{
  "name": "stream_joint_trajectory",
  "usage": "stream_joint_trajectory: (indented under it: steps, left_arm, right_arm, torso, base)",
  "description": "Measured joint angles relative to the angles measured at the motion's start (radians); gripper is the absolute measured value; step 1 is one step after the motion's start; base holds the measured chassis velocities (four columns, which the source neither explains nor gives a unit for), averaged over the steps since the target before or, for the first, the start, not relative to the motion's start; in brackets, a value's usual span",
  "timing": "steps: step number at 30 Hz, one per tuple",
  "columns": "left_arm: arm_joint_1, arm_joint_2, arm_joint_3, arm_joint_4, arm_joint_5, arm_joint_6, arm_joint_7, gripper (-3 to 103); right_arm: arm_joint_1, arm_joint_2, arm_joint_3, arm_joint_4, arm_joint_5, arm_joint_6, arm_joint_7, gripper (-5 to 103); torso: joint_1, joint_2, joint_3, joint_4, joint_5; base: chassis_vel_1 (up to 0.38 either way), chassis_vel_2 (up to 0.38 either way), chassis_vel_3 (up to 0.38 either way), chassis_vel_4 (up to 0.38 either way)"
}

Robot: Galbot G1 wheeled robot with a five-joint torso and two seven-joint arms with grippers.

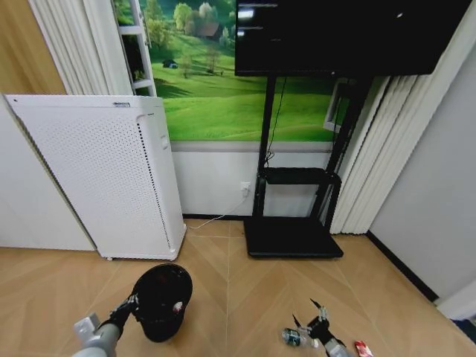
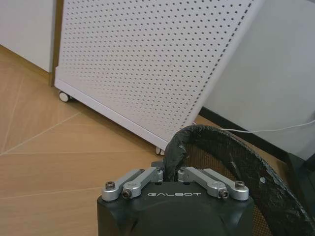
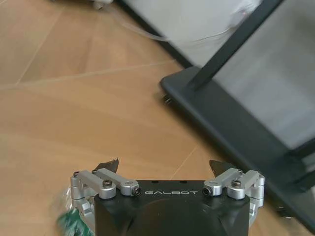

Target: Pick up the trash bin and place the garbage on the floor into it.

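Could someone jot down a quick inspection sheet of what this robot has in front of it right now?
Surface: tan herringbone floor.
Job's things: black trash bin, lined with a black bag, held at its rim; green-and-clear bottle and a red-and-white wrapper lying on the floor.
Clutter: something red and white inside the bin, too small to identify.
Grippers: left gripper shut on the bin's rim; right gripper open, low beside the bottle.
Cables: white cable along the floor to a wall socket; black cable down the TV stand.
Surroundings: white perforated appliance on wheels, black TV stand, meadow mural.
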Motion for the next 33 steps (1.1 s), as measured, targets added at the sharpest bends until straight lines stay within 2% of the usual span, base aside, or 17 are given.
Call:
stream_joint_trajectory:
  steps: [4, 15, 21, 27, 33]
  left_arm:
    - [0.026, -0.022, -0.018, 0.0, 0.006, -0.007, 0.01, 7]
    - [0.077, -0.068, -0.038, -0.012, 0.03, -0.012, 0.012, 7]
    - [0.091, -0.08, -0.043, -0.014, 0.041, -0.014, 0.011, 7]
    - [0.102, -0.081, -0.044, -0.028, 0.044, -0.014, 0.008, 7]
    - [0.098, -0.074, -0.036, -0.033, 0.045, -0.011, 0.001, 7]
  right_arm:
    - [0.045, -0.052, -0.031, -0.084, -0.018, 0.01, -0.058, 100]
    - [0.146, -0.094, -0.119, -0.239, -0.076, 0.006, -0.172, 100]
    - [0.163, -0.074, -0.152, -0.282, -0.074, 0.015, -0.171, 100]
    - [0.218, -0.038, -0.202, -0.367, -0.086, 0.02, -0.116, 100]
    - [0.253, -0.029, -0.227, -0.435, -0.11, 0.013, -0.103, 100]
  torso:
    - [0.0, 0.0, 0.0, -0.0001, 0.0001]
    - [0.0, 0.0, 0.0, -0.0001, 0.0002]
    - [0.0, 0.0, 0.0, -0.0001, -0.0001]
    - [0.0, 0.0, 0.0, -0.0001, 0.0003]
    - [0.0, 0.0, 0.0, 0.0, 0.0001]
  base:
    - [0.0, 0.0, 0.0, 0.0]
    - [0.0, 0.0, 0.0, 0.0]
    - [0.0, 0.0, 0.0, 0.0]
    - [0.0, 0.0, 0.0, 0.0]
    - [0.0, 0.0, 0.0, 0.0]
